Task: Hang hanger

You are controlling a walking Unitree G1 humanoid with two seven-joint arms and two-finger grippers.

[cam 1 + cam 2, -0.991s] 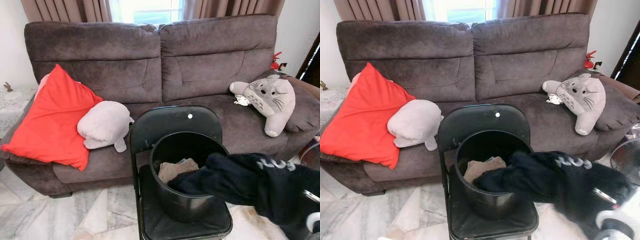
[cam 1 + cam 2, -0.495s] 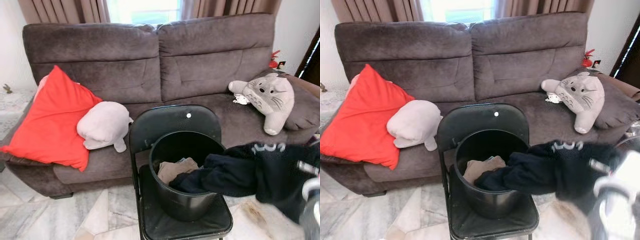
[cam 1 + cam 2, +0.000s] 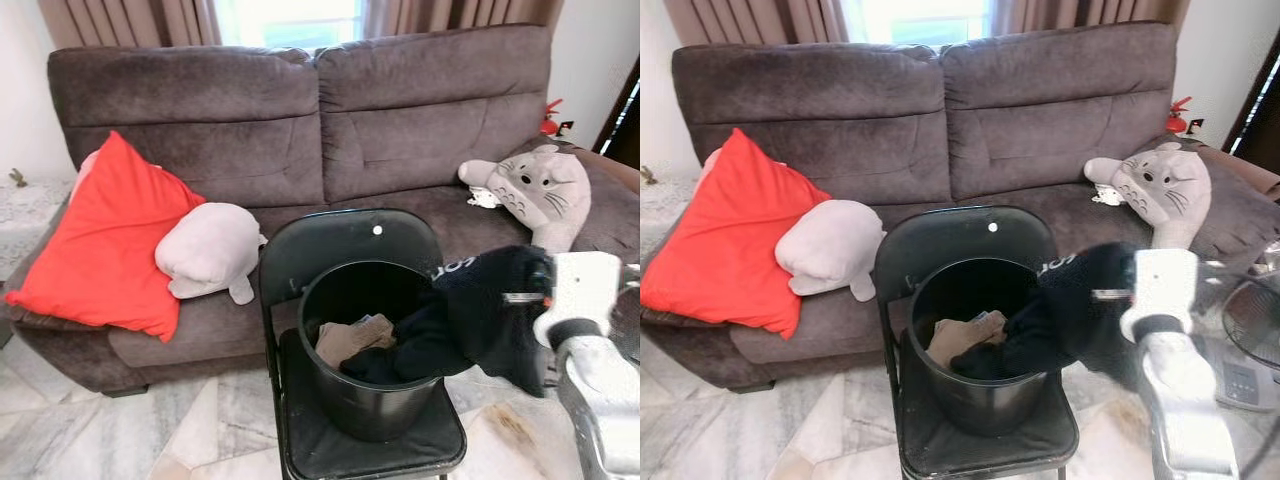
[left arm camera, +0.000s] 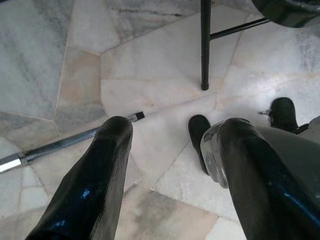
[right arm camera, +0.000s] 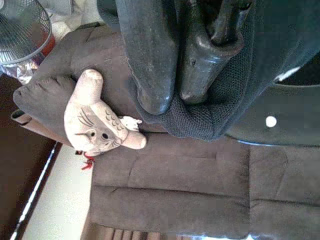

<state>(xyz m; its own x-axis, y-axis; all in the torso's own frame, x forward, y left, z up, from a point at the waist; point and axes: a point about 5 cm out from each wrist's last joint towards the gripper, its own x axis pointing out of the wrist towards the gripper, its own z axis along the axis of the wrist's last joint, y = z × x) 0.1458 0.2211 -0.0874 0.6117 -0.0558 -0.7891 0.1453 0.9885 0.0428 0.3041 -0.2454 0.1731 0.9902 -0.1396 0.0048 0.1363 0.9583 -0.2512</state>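
Two head views: right gripper [image 3: 528, 296] clenched on a black garment [image 3: 480, 310] trailing leftward from it into the bucket [image 3: 372, 400] (no hanger visible). Right wrist: fingers [image 5: 200, 55] pinch cloth. Left wrist: left gripper [image 4: 172, 150] released, above floor [image 4: 150, 75].

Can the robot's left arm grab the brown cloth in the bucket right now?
Probably not yet. The left gripper hangs low with open fingers, pointing at the floor, while the brown cloth lies inside the black bucket up on the chair.
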